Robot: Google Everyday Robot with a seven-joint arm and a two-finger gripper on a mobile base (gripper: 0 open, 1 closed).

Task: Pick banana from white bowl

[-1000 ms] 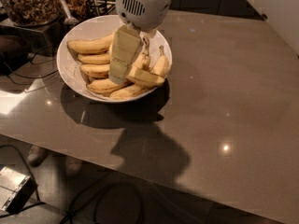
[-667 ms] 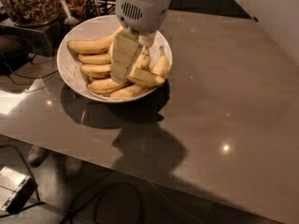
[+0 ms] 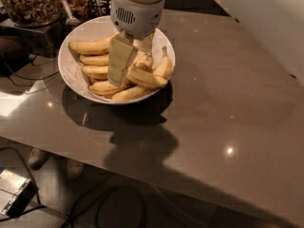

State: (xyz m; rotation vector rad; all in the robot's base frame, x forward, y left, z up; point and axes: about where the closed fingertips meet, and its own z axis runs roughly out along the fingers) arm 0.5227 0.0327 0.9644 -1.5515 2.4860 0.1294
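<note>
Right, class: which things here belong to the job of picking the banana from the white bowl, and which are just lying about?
Part of the job: the banana, the white bowl, the gripper low over the bowl's middle.
Just lying about: the smaller bananas, the clear jar of brown bits behind the bowl, the grey box on the floor.

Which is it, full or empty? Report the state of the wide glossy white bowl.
Full: several curved yellow bananas fill the wide glossy white bowl, and the gripper hangs at the pile's middle.
</note>
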